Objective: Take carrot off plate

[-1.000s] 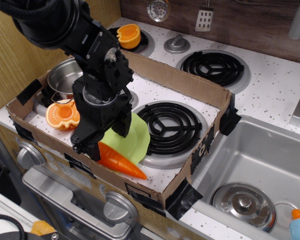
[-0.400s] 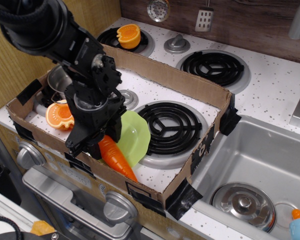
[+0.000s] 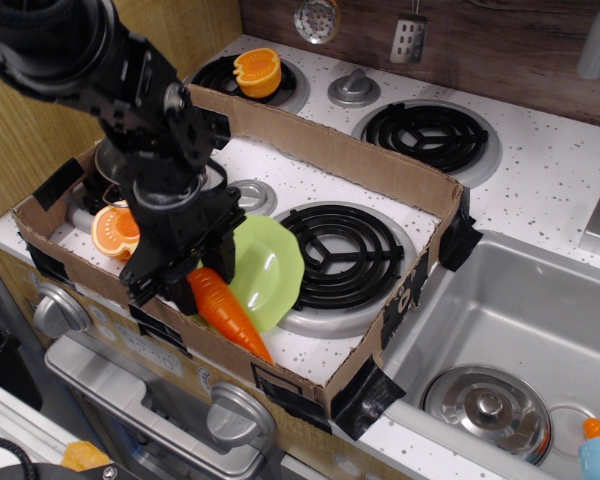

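One carrot (image 3: pixel 225 311), one green plate (image 3: pixel 265 270), one cardboard tray (image 3: pixel 380 170) and one silver pot (image 3: pixel 110 165). Two orange pumpkin halves: one near left (image 3: pixel 115 232), one far (image 3: pixel 257 71). Three burners show clearly, plus one sink (image 3: pixel 520 310).

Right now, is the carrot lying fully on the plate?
No: the carrot hangs off the plate at its front-left rim, its tip pointing at the cardboard wall.

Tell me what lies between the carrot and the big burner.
The plate lies there. In the one view, the carrot rests along its near-left edge, and the plate's far side overlaps the burner.
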{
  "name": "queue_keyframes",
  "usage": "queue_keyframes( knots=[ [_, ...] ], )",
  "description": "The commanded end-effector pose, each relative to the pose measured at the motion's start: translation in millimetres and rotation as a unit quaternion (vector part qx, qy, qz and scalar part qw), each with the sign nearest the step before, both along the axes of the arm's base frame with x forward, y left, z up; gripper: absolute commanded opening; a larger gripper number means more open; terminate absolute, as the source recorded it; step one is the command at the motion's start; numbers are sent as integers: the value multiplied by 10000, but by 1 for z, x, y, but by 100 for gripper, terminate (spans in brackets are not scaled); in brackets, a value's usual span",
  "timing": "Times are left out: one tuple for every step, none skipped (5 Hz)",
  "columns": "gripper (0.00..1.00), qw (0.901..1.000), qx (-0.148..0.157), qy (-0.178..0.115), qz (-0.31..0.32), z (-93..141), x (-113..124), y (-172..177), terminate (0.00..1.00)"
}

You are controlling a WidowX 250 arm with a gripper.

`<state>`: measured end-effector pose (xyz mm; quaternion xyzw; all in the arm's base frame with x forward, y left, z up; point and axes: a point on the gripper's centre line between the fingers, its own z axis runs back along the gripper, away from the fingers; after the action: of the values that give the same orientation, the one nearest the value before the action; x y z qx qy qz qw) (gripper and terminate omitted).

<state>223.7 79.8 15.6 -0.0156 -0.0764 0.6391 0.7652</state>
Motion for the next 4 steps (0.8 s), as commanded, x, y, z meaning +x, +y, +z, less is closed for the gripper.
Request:
queue_keyframes(
  knots=[
    [0,9994,-255,238,66,50,34,-15,0],
    [0,9978,-198,558,282,73,49,-28,0],
    [0,9975,-47,503,500,91,79,-34,0],
    [0,9971,231,159,707,87,117,-40,0]
  ],
)
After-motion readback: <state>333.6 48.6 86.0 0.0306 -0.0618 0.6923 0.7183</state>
